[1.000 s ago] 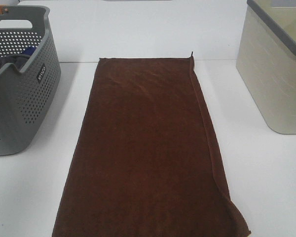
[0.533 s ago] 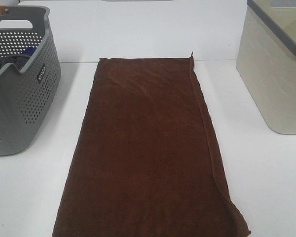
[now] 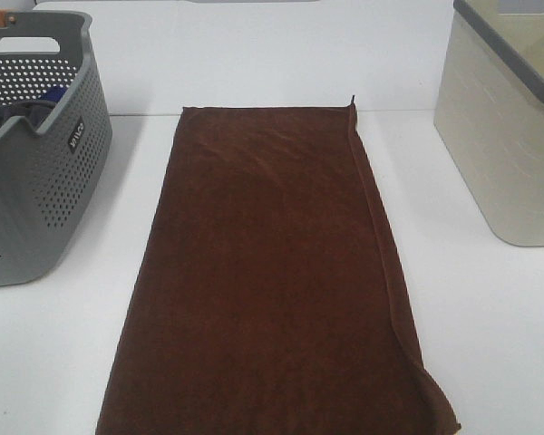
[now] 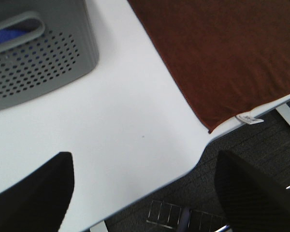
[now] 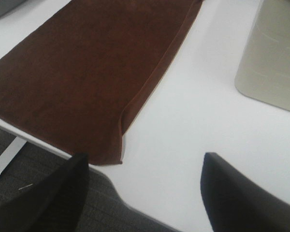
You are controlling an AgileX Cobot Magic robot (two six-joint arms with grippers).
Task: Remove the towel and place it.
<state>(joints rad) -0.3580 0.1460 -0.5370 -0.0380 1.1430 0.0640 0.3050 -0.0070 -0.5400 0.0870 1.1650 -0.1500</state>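
Observation:
The dark brown towel (image 3: 272,272) lies spread flat lengthwise down the middle of the white table (image 3: 490,317), its hemmed edge on the right and its near right corner folded over. It also shows in the left wrist view (image 4: 222,53) and the right wrist view (image 5: 87,72). No gripper shows in the exterior high view. My left gripper (image 4: 144,193) is open and empty above the table's front edge, left of the towel's near corner. My right gripper (image 5: 145,193) is open and empty above the front edge, right of the towel's folded corner.
A grey perforated basket (image 3: 36,163) with blue and grey cloths inside stands at the left, also seen in the left wrist view (image 4: 38,53). A beige bin (image 3: 508,127) with a grey rim stands at the right, seen too in the right wrist view (image 5: 273,53).

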